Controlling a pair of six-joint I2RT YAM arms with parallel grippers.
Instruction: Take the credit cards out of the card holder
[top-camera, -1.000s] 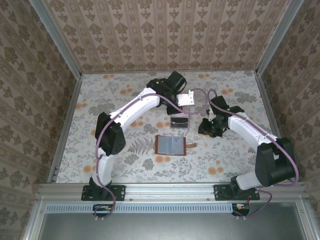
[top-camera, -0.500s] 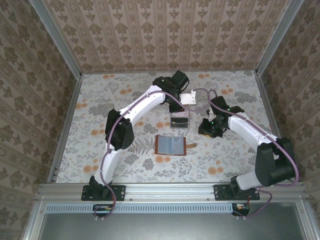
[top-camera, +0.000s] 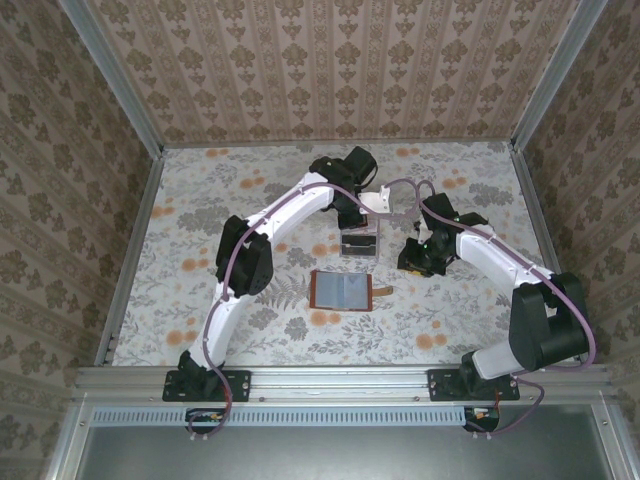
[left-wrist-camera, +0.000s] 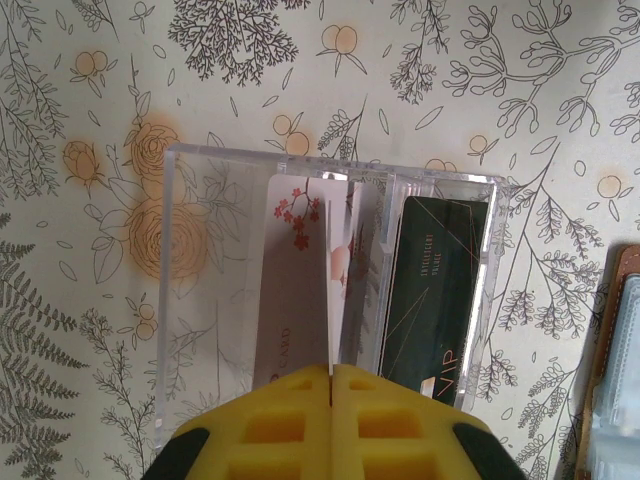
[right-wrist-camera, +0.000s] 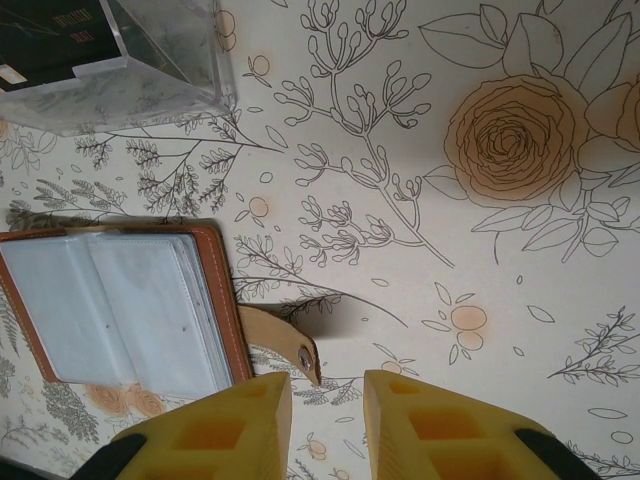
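Observation:
The brown card holder lies open on the table, its grey-blue lining up and its strap tab sticking out to the right. My left gripper is shut on a thin credit card, seen edge-on over the clear tray. Inside the tray lie a white card with red blossoms and a dark green card. My right gripper hovers open just right of the holder. The strap's tip is close to its left finger, and nothing sits between the fingers.
The clear tray sits just behind the card holder at mid table. Patterned walls close the table on three sides. The right arm reaches in from the right, and the left arm arches over from the left.
The left arm has swung its elbow right and brought its gripper with the card closer over the tray. The right arm and card holder have not moved.

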